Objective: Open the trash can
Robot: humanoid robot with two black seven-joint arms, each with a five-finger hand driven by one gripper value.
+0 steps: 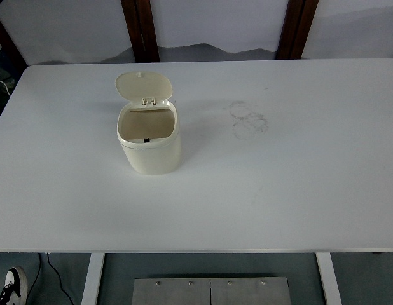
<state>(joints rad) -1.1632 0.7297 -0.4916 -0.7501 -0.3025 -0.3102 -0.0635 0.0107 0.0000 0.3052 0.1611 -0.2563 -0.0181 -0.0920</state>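
A small cream trash can (149,143) stands upright on the white table (279,184), left of the middle. Its lid (144,85) is flipped up and back on the hinge at the far rim, so the inside of the can shows and looks empty. Neither robot hand nor arm appears in the top view.
Faint ring marks (248,118) stain the tabletop right of the can. Dark wooden posts (140,28) rise behind the far edge. A shoe (12,284) and a cable lie on the floor at the lower left, beside a table leg (93,277).
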